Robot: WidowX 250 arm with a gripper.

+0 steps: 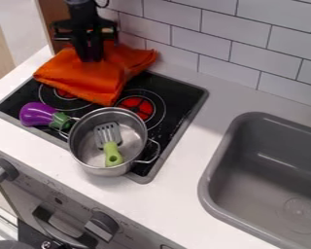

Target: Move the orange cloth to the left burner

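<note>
The black gripper [91, 52] hangs at the upper left, pointing down, with its lower end against the orange cloth [93, 77]. The cloth lies crumpled over the back left part of the black stove top [178, 99] and the counter behind it. It partly covers the left burner [54, 95], whose red centre shows at the cloth's edge. Whether the gripper holds the cloth is hard to tell.
A steel pot [88, 160] holding a spatula with a green handle [112, 154] stands at the stove's front. A purple toy eggplant [36, 114] lies left of it. The grey sink [216, 165] is at right, and a tiled wall [216, 39] runs behind.
</note>
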